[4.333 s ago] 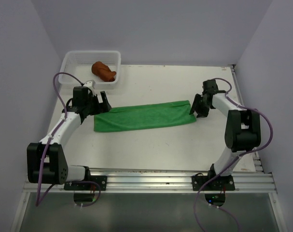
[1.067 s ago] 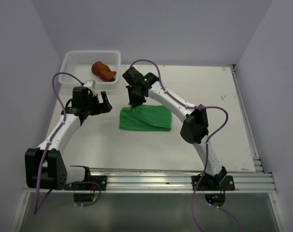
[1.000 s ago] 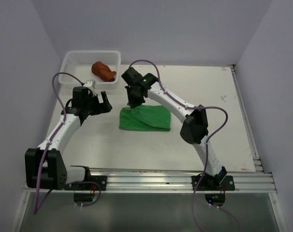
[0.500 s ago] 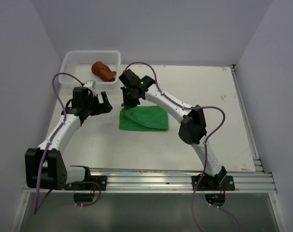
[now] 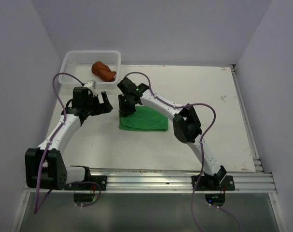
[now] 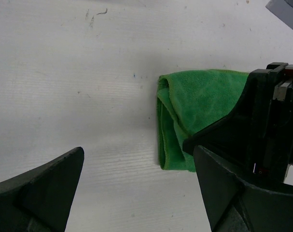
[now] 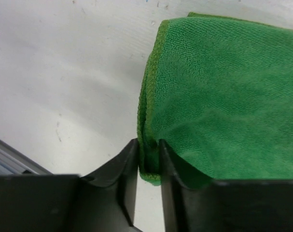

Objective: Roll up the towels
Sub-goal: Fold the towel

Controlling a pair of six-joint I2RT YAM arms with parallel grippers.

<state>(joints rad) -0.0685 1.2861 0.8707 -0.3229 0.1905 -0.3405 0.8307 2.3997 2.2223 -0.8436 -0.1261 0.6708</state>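
Green towel [image 5: 144,118] lay folded into a short, several-layered pad on the white table [image 5: 209,121], left of centre; its left end showed stacked folded edges. A second, rust-brown towel [image 5: 104,71] sat bunched into a compact bundle inside the white mesh basket [image 5: 71,60] at the far left corner, well apart from the green one.

The right gripper [image 5: 125,107] reached across to the pad's far left corner; in its wrist view the fingers [image 7: 129,164] stood close together with the folded hem filling the gap between them, opening to release the cloth. The left gripper [image 5: 105,102] hovered just left of the towel, spread wide and holding nothing.

Judged from its looped terry surface, the cloth would be light, limp and grippy rather than slippery, and in no way fragile; layers would likely slide apart or sag if only one were caught. A hold should probably take the whole stacked edge near a corner, with the other gripper at the opposite corner of that same short edge, so that the roll starts even.
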